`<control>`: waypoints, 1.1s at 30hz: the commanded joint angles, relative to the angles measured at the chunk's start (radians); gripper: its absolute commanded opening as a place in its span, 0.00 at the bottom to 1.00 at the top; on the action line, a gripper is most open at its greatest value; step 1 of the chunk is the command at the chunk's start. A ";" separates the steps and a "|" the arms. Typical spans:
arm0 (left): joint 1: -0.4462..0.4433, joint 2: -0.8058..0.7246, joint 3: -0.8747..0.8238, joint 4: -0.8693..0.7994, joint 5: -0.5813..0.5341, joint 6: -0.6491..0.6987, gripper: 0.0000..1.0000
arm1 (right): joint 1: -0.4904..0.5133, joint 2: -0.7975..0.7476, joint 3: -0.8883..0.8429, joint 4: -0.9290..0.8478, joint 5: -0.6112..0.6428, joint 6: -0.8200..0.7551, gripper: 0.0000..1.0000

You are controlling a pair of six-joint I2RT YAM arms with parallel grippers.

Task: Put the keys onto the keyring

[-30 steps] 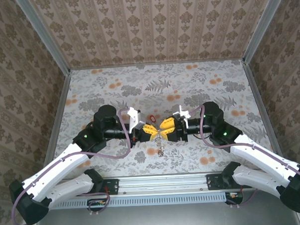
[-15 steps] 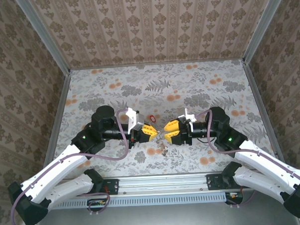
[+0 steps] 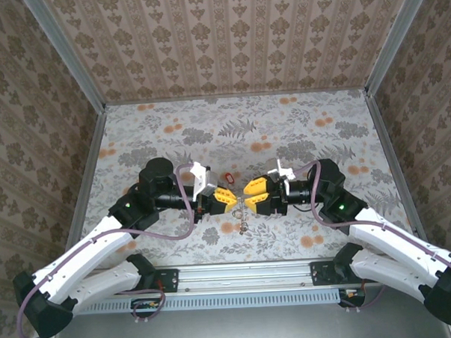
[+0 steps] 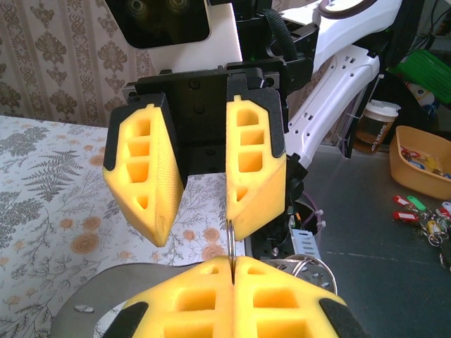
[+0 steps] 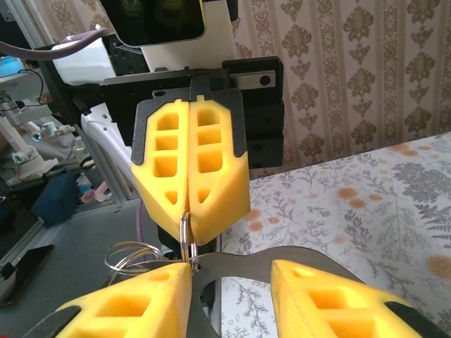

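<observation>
Left gripper (image 3: 234, 202) shut, fingertips pinching the thin keyring (image 5: 184, 238) edge-on above the table (image 3: 209, 132). I read the right gripper (image 3: 247, 197) as partly open, one finger touching the ring without clamping it. The key (image 3: 228, 177), red-tagged, lies on the table just beyond both grippers.

1x keyring (image 4: 230, 243), 1x red-tag key (image 3: 228, 177)

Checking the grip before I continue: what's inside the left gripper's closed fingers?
A thin ring, edge-on, pokes from the shut left gripper. Its pinched part is hidden between the pads; wire loops hang beside it.
</observation>
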 commanded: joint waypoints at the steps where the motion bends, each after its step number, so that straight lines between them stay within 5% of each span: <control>1: -0.002 0.000 0.004 0.042 0.029 0.013 0.00 | 0.017 0.006 0.003 0.046 -0.039 0.011 0.36; 33: 0.004 0.012 0.023 0.042 0.038 0.011 0.00 | 0.034 -0.027 0.008 -0.010 0.015 -0.035 0.42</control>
